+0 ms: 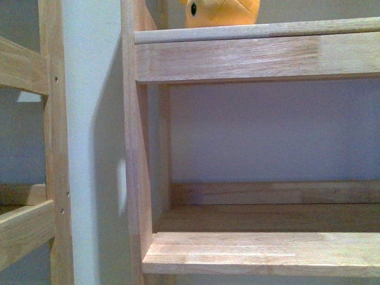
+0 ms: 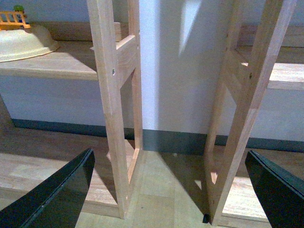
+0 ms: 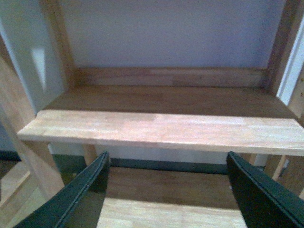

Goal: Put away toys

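An orange-yellow plush toy [image 1: 221, 12] with a dark eye mark rests on the upper wooden shelf [image 1: 255, 53]; only its lower part shows at the top of the front view. Neither arm appears in that view. My left gripper [image 2: 168, 183] is open with nothing between its dark fingers [image 2: 57, 194], facing the gap between two wooden shelf uprights [image 2: 111, 104]. The right gripper [image 3: 166, 187] is open too and holds nothing, in front of a bare wooden shelf board [image 3: 161, 128].
A cream bowl [image 2: 23, 42] with a small orange fence-like toy [image 2: 13, 19] behind it sits on a shelf in the left wrist view. A second shelf unit [image 1: 35, 148] stands at the left. A dark baseboard [image 2: 166, 140] runs along the pale wall.
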Robot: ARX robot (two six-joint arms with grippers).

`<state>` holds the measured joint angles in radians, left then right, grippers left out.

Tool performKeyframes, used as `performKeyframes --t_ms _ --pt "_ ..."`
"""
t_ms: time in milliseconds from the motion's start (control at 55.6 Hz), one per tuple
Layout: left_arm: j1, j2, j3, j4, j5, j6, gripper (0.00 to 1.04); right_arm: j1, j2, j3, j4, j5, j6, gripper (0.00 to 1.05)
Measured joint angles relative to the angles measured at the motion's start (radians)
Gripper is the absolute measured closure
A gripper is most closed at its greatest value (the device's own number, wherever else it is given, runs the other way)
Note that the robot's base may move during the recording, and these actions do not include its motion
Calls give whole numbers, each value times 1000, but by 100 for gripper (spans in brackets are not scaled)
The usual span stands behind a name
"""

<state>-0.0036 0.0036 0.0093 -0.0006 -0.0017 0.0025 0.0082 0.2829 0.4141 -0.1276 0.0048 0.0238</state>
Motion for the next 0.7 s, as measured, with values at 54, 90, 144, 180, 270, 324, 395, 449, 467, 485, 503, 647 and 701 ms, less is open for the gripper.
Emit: performKeyframes --t_ms 54,90,144,180,270,324,395,449,467,485,503,647,701 --pt "0 0 0 0 0 0 6 -2 -16 -30 10 -2 -4 45" --pt "0 0 0 0 0 0 6 -2 -31 -59 20 -2 -7 51" --pt "0 0 0 0 0 0 6 -3 -56 -103 36 -2 -14 63" --pt "0 0 0 0 0 0 6 -4 -72 -131 46 -2 -15 72" --pt "0 0 0 0 0 0 6 -4 -104 -182 66 -2 -17 91" --pt "0 0 0 0 0 0 6 -4 -121 -211 77 -2 -19 102" --pt "0 0 0 0 0 0 6 -4 -143 -245 89 -2 -20 101" --pt "0 0 0 0 0 0 6 -4 -153 -261 94 -2 -20 101" --pt "0 0 0 0 0 0 6 -4 -155 -263 95 -2 -20 101" --pt "0 0 0 0 0 0 6 -4 -159 -269 95 -2 -20 101" --pt "0 0 0 0 0 0 6 -4 -162 -274 97 -2 -20 101" --pt "0 0 0 0 0 0 6 -4 -183 -302 106 -2 -20 101" --pt "0 0 0 0 0 0 6 -4 -188 -310 108 -2 -20 101"
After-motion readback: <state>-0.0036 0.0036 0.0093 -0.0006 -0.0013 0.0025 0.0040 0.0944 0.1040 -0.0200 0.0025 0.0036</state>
